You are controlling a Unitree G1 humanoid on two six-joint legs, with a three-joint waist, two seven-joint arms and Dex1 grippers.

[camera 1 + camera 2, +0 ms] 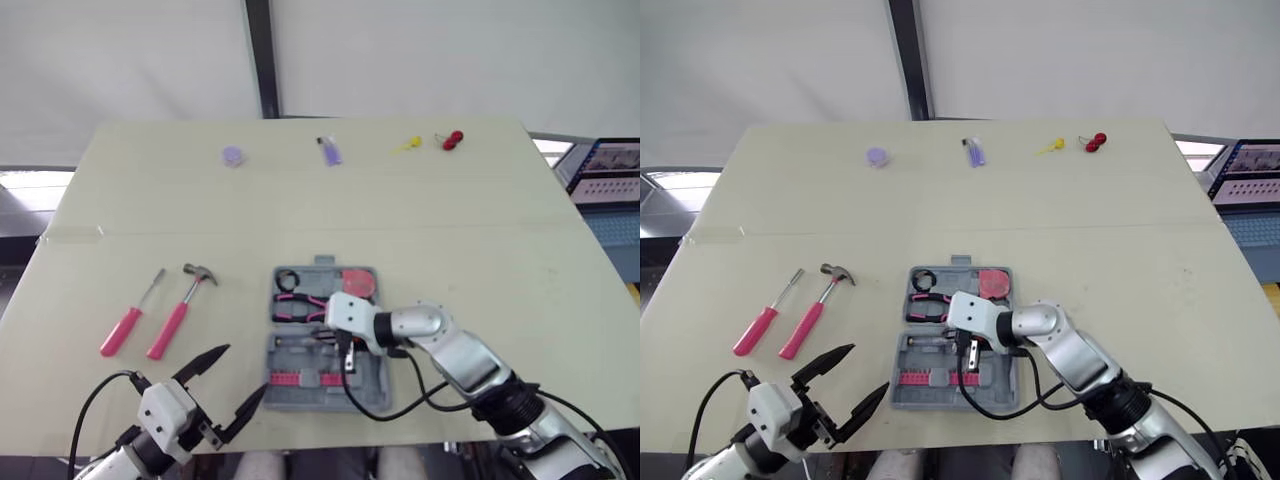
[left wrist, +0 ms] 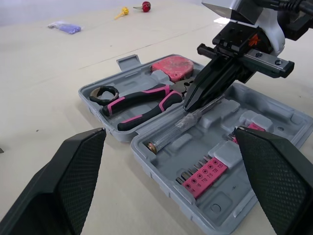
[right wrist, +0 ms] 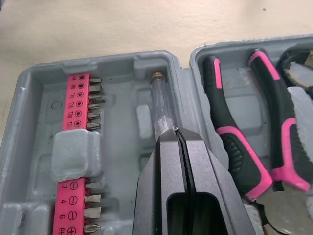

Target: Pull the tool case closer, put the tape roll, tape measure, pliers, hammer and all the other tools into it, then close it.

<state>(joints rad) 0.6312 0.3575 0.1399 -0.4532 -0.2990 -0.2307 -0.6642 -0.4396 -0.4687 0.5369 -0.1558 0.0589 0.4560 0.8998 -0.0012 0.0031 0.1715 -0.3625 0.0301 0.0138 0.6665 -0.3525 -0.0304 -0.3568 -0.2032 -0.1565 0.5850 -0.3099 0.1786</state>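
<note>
While the grey moulded tool case [image 1: 372, 392] lies open at lower centre near the counter [image 1: 480, 230] edge, the right hand [image 2: 190, 104], pressed together, touches a clear tube [image 2: 168, 137]; left hand [image 1: 243, 371] spread, lower left.

The tool case [image 2: 156, 181] is grey moulded plastic, matt and slightly grainy. The pliers [image 2: 142, 105] have black and pink rubbery-looking grips. A clear glossy plastic tube [image 3: 160, 105] carries a brass-coloured metal cap. The bit holder [image 3: 78, 105] is pink plastic with bare metal bits. The fingers [image 2: 73, 166] of the left pincer [image 2: 168, 133] are black with dimpled matt faces. The counter [image 1: 450, 220] is pale, smooth and matt.
</note>
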